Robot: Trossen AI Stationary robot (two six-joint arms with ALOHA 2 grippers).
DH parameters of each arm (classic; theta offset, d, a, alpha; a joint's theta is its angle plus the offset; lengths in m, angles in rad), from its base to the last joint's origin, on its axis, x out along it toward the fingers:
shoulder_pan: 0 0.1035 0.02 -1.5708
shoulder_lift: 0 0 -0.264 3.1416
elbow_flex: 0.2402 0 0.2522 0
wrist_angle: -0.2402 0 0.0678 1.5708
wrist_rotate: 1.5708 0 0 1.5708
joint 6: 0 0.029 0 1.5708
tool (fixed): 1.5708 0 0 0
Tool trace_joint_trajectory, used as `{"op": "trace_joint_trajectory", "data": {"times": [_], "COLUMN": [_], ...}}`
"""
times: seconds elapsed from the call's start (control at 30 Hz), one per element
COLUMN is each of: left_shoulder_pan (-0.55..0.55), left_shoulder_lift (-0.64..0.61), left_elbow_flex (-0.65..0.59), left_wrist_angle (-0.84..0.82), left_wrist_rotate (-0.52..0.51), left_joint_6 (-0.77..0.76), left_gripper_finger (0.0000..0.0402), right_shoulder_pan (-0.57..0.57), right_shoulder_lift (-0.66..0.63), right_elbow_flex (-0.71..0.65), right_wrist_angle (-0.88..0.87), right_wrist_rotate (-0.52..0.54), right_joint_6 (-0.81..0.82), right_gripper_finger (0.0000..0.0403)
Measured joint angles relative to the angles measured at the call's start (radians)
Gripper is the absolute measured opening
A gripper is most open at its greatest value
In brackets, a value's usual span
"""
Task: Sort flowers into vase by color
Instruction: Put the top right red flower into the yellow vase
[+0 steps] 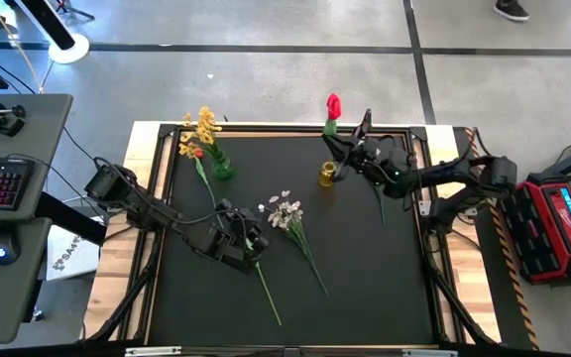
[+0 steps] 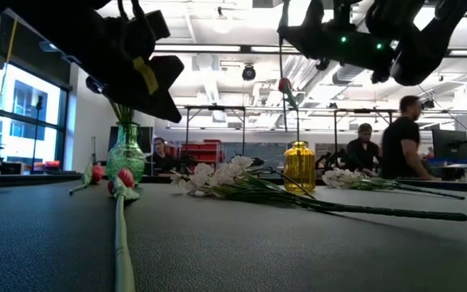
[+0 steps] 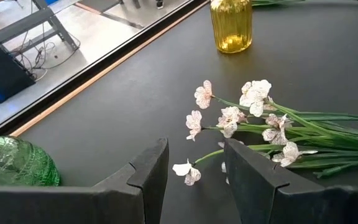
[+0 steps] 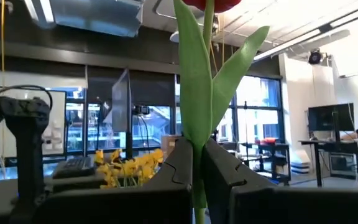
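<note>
Two vases (image 1: 326, 175) (green, yellow); four tulips (image 1: 333, 104).

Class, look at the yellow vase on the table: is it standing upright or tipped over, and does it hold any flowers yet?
Upright and holding one red tulip. The yellow vase stands on its base in the low view with a tulip's stem in it; the right gripper holds a red tulip above it.

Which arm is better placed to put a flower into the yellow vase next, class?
The right. Its gripper is shut on a red tulip, raised beside the yellow vase. The left gripper is open and empty over white flowers.
</note>
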Motion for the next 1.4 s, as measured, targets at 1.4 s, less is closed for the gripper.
{"op": "trace_joint_trajectory", "data": {"times": [1.4], "left_shoulder_pan": [-0.002], "left_shoulder_lift": [0.0], "left_elbow_flex": [0.0], "left_wrist_angle": [-0.001], "left_wrist_rotate": [0.005], "left_joint_6": [-0.006], "left_gripper_finger": [0.0142], "right_shoulder_pan": [-0.024], "right_shoulder_lift": [0.027], "right_elbow_flex": [-0.001], "right_wrist_angle": [-0.073], "right_wrist_rotate": [0.186], "right_joint_6": [-0.029], "right_gripper_finger": [0.0001]}}
